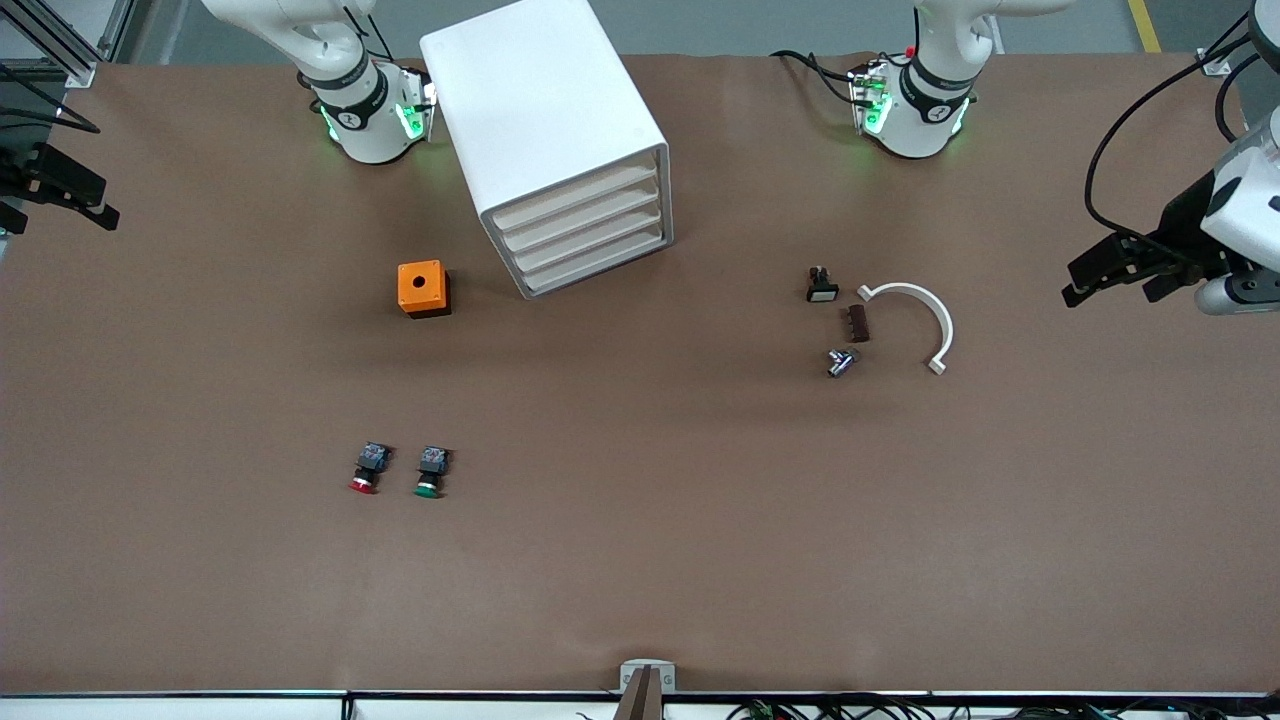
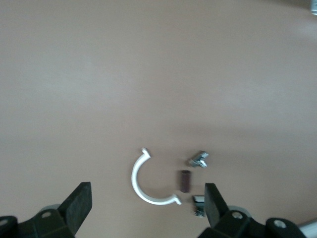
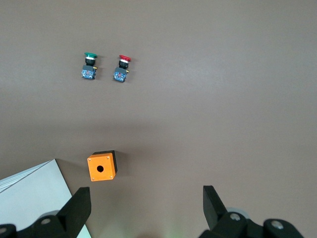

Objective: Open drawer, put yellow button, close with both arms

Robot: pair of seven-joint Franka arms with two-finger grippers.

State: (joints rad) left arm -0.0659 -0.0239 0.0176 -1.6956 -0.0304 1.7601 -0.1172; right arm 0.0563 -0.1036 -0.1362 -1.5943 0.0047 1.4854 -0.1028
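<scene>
I have the left gripper (image 1: 1110, 280) hanging over the brown surface (image 1: 640, 560) at the left arm's end, jaws spread wide with nothing between them. Its wrist view shows the white curved half-ring clamp (image 2: 141, 183), a small dark brown cylinder (image 2: 184, 180) and a silver metal fitting (image 2: 198, 159) lying close together but apart. The front view adds a small black part with a white face (image 1: 822, 286) just beside that group.

The right gripper (image 1: 60, 200) hangs at the right arm's end, jaws also wide and empty. Its wrist view takes in the small orange box with a round hole (image 3: 102, 167), the red-capped push-button (image 3: 122, 68) and the green-capped push-button (image 3: 89, 66).

Only the front view shows the face of the big white boxy cabinet (image 1: 540, 110): all four of its wide white drawers (image 1: 585, 232) sit flush. The orange box stands beside it, nearer the camera. I cannot tell where the yellow button is from any view.
</scene>
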